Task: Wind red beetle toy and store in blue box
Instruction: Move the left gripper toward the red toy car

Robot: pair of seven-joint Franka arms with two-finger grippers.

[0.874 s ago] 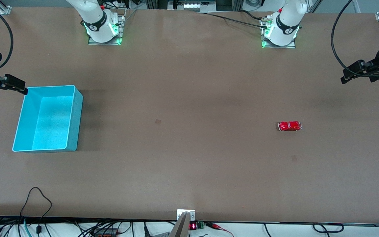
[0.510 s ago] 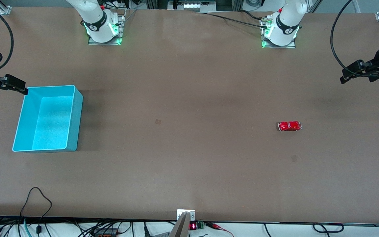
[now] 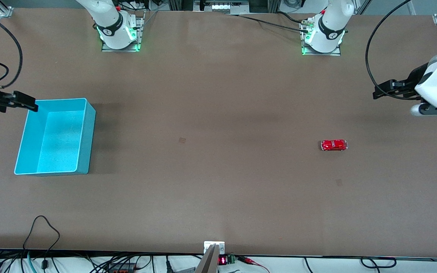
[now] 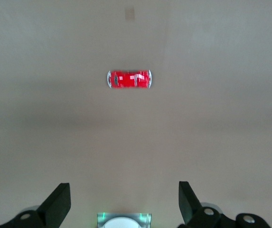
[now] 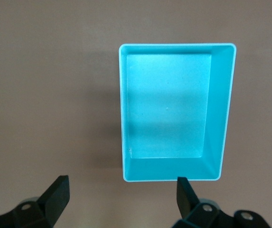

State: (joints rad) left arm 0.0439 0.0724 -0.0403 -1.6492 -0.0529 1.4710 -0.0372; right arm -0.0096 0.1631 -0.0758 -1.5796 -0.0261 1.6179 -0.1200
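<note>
A wide brown table (image 3: 218, 113) filled the front view, seen from a high camera facing two white robot arms whose bases stood along its top edge. At the right arm's end of the table, the right gripper (image 3: 27, 103) hung in the air at the corner of the blue box (image 3: 85, 136), its dark fingers spread wide and holding nothing; in the right wrist view the same gripper (image 5: 121, 199) framed the box's (image 5: 221, 109) open top, its two fingertips (image 5: 57, 192) well apart. The blue box sat flat on the table with nothing inside, its paler floor showing. Toward the left arm's end, the red beetle toy (image 3: 334, 145) rested on its wheels on the bare table, well apart from the box and somewhat nearer the front camera than the box's upper rim. The left gripper (image 3: 379, 91) hovered over the table at that end, also fully open and empty. The left wrist view showed its gripper (image 4: 124, 204) spread wide, with the toy (image 4: 129, 79) lying lengthwise on the table below.
</note>
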